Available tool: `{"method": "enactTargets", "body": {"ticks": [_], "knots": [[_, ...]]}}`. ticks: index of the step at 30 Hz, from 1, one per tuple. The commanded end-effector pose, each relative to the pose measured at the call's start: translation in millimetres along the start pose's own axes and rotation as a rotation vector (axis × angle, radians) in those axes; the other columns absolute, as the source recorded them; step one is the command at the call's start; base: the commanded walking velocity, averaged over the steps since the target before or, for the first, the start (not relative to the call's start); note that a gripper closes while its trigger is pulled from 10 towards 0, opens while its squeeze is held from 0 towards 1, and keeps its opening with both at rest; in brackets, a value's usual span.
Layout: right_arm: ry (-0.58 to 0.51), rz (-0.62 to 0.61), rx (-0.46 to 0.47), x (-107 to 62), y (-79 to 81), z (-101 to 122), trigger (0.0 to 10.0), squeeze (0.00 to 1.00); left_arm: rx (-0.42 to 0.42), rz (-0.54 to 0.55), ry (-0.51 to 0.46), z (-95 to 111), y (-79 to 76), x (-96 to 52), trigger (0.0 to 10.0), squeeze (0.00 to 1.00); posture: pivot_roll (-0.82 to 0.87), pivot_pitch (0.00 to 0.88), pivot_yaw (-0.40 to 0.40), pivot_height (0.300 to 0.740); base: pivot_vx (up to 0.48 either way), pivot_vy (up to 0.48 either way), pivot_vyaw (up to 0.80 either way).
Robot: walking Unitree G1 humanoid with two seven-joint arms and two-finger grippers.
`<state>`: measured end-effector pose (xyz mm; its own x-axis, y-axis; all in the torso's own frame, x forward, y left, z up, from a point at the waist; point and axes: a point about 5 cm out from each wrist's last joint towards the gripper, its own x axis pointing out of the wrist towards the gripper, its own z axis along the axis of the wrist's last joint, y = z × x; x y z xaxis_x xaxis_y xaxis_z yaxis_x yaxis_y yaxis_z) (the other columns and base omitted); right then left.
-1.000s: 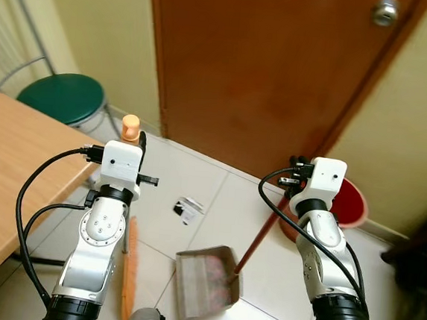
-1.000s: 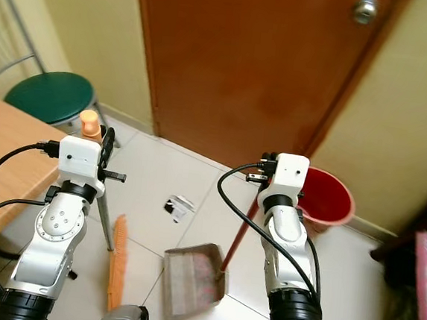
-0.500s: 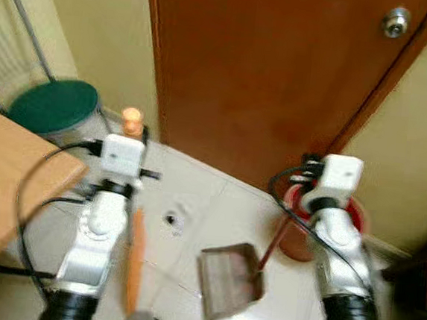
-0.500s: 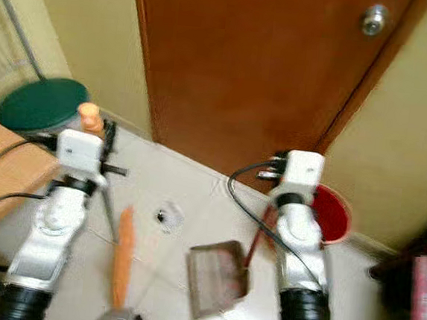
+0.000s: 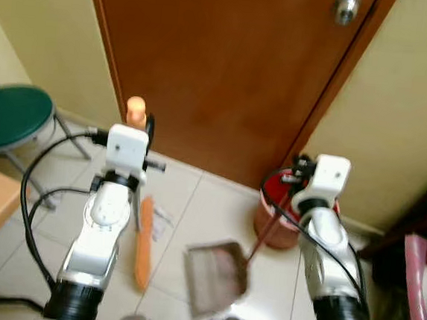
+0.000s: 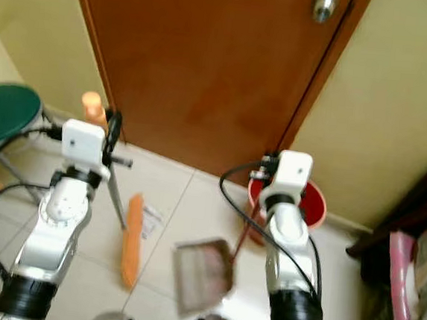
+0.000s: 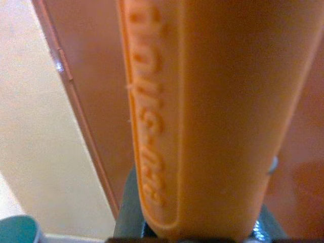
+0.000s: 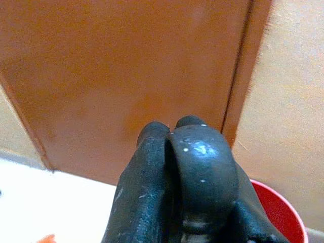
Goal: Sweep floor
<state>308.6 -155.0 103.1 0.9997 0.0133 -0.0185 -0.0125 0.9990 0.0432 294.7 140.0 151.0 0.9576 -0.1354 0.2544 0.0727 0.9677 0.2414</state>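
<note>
Left gripper (image 5: 144, 120): I pinch the orange broom handle (image 7: 212, 116), and my wrist view looks straight along its grip toward the brown door (image 5: 222, 63).
Broom head (image 5: 143, 241): it lies on the tiled floor (image 5: 194, 211) below and just inboard of my left arm, with its long axis running away from me toward the door.
Paper scrap (image 6: 149, 220): it lies on the floor touching or just beside the broom head, on the side toward the dustpan.
Dustpan (image 5: 214, 276): it sits flat on the floor between my two arms, beside the broom head and nearer my right arm.
Right gripper (image 8: 177, 167): my fingers are pressed together; I judge they are clamped on the red dustpan handle (image 5: 266, 228), which slants from the pan up to my wrist.
Red bucket (image 6: 310, 206): it stands against the wall behind my right arm.
Coming move: I judge the left arm must push the scrap rightward, across the broom's long axis, into the pan.
</note>
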Motion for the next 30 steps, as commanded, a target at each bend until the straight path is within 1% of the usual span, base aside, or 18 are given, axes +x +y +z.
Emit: {"method": "enactTargets", "body": {"ticks": [1,3,5,6,8,9,13,15,16,17,19,20,22,24,25,28,29,30], "knots": [[-0.029,0.009,0.021,-0.3,1.4,6.8,10.0,0.00,0.088,-0.020,0.003,-2.3,8.4,7.3,10.0,0.00,0.01,0.081,-0.033,0.740,0.000,0.000,0.00],[-0.029,0.008,0.015,-0.3,0.8,7.4,10.0,0.00,0.101,-0.034,0.002,-3.2,8.1,11.2,10.0,0.00,0.00,0.085,-0.034,0.740,0.000,0.000,0.00],[-0.029,0.004,0.008,-0.8,-0.8,7.6,10.0,0.00,0.155,-0.080,-0.016,-3.2,7.5,20.7,10.0,0.00,0.00,0.086,-0.034,0.740,0.000,0.000,0.00],[-0.029,0.004,0.008,-0.8,-0.8,7.6,10.0,0.00,0.155,-0.080,-0.016,-3.2,7.5,20.7,10.0,0.00,0.00,0.086,-0.034,0.740,0.000,0.000,0.00],[-0.033,-0.002,0.000,-2.5,-3.4,8.9,10.0,0.00,0.167,-0.081,-0.039,1.2,13.0,31.7,10.0,0.00,-0.01,0.088,-0.031,0.740,0.000,0.000,0.00],[-0.033,-0.002,0.000,-2.5,-3.4,8.9,10.0,0.00,0.167,-0.081,-0.039,1.2,13.0,31.7,10.0,0.00,-0.01,0.088,-0.031,0.740,0.000,0.000,0.00],[-0.029,-0.022,-0.013,-7.1,-9.5,8.1,10.0,0.00,0.201,-0.097,-0.068,5.4,21.5,46.9,10.0,0.00,-0.03,0.094,-0.025,0.740,0.000,0.000,0.00],[-0.028,-0.025,-0.016,-8.0,-9.9,8.1,10.0,0.00,0.206,-0.110,-0.065,4.2,21.7,50.3,10.0,0.00,-0.04,0.098,-0.024,0.740,0.000,0.000,0.00],[-0.028,-0.025,-0.016,-8.4,-9.8,8.3,10.0,0.00,0.210,-0.133,-0.058,2.7,19.7,52.7,10.0,0.00,-0.04,0.098,-0.024,0.740,0.000,0.000,0.00],[-0.029,-0.024,-0.014,-9.2,-9.9,9.1,10.0,0.00,0.217,-0.190,-0.050,0.3,14.0,56.2,10.0,0.00,-0.04,0.102,-0.026,0.740,0.000,0.000,0.00],[-0.029,-0.025,-0.013,-9.6,-10.2,9.7,10.0,0.00,0.219,-0.230,-0.048,-1.1,9.5,57.7,10.0,0.00,-0.04,0.102,-0.026,0.740,0.000,0.000,0.00],[-0.030,-0.025,-0.018,-10.6,-10.9,10.5,10.0,0.00,0.254,-0.298,-0.042,-4.8,1.6,58.6,10.0,0.00,-0.05,0.105,-0.027,0.740,0.000,0.000,0.00],[-0.029,-0.028,-0.026,-12.3,-12.8,11.1,10.0,0.00,0.293,-0.386,-0.044,-8.1,-9.0,58.5,10.0,0.00,-0.06,0.108,-0.027,0.740,0.000,0.000,0.00],[-0.027,-0.031,-0.035,-13.4,-14.6,11.3,10.0,0.00,0.294,-0.417,-0.037,-9.9,-13.3,58.6,10.0,0.00,-0.06,0.108,-0.027,0.740,0.000,0.000,0.00],[-0.025,-0.041,-0.056,-16.3,-19.7,11.6,10.0,0.00,0.292,-0.475,-0.022,-13.8,-22.4,58.8,10.0,0.00,-0.08,0.112,-0.026,0.740,0.000,0.000,0.00],[-0.016,-0.063,-0.074,-21.1,-29.4,11.5,10.0,0.00,0.289,-0.528,0.003,-19.5,-33.0,59.3,10.0,0.00,-0.09,0.116,-0.022,0.740,0.000,0.000,0.00],[-0.009,-0.080,-0.083,-24.9,-35.9,10.9,10.0,0.00,0.282,-0.547,0.024,-23.7,-38.4,59.3,10.0,0.00,-0.09,0.118,-0.020,0.740,0.000,0.000,0.00],[-0.007,-0.084,-0.086,-26.3,-37.5,10.8,10.0,0.00,0.277,-0.549,0.030,-24.8,-39.6,59.3,10.0,0.00,-0.10,0.121,-0.018,0.740,0.000,0.000,0.00]]}}
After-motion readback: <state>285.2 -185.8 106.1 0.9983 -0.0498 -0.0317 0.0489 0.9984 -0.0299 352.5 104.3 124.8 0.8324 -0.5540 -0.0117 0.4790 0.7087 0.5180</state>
